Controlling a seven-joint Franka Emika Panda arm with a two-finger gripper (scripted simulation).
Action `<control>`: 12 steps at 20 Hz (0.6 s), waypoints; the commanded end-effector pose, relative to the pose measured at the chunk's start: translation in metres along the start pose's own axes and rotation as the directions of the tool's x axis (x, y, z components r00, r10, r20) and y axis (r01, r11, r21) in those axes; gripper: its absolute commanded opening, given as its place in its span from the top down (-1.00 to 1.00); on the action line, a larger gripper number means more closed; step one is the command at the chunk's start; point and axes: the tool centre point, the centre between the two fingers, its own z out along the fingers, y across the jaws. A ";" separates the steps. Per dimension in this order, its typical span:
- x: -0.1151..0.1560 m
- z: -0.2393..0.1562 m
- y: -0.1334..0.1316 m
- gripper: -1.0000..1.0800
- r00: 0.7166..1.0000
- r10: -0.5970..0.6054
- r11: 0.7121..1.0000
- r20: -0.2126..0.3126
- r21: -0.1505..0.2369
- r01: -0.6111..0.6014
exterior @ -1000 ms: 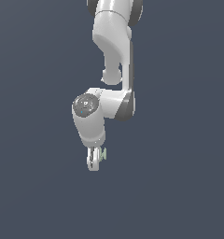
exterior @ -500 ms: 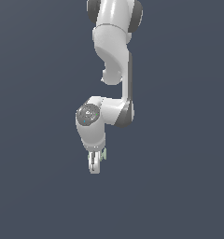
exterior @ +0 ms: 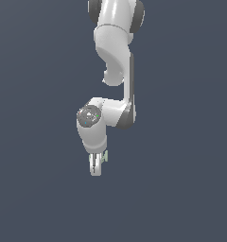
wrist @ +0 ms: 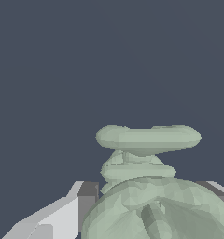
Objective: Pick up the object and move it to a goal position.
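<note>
Flat slate-blue background fills both views, with no surface edge or other furniture to be made out. Against it in the exterior view hangs the white Panda arm (exterior: 116, 61), dropping from the top of the frame, bending at a grey-capped joint and turning downward into the wrist. Below that wrist sits the gripper (exterior: 95, 169), pointing straight down, its pale fingers (exterior: 93, 165) set wide apart. Just beside the fingers, on the exterior view's right of the gripper, a speck of pale grey-green shows: the object (exterior: 105, 156), mostly hidden behind the gripper and touching it. The wrist view gives the object (wrist: 146, 186) at close range, a knobbly grey-green piece with a rounded bulging body nearest the camera, a narrower ribbed neck beyond it, and a flat oblong flange at the far end. Grey-white fingers (wrist: 62, 214) flank the bulging body on either side and press against it, so the gripper (wrist: 149, 205) is clamped on the object but has not lifted it yet.
</note>
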 end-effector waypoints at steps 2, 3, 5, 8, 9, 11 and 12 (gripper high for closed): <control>0.000 0.000 0.000 1.00 1.000 0.000 1.000 0.000 0.000 0.000; 0.000 0.000 0.000 1.00 1.000 0.000 1.000 0.000 0.000 0.000; -0.002 -0.003 0.000 1.00 1.000 0.000 1.000 0.000 0.000 0.000; -0.008 -0.011 0.000 1.00 1.000 0.000 1.000 0.000 0.000 0.000; -0.010 -0.016 0.000 1.00 1.000 0.000 1.000 0.000 0.000 0.000; -0.017 -0.026 0.000 1.00 1.000 0.000 1.000 0.000 0.000 0.000; -0.021 -0.033 0.000 1.00 1.000 0.000 1.000 0.000 0.000 0.000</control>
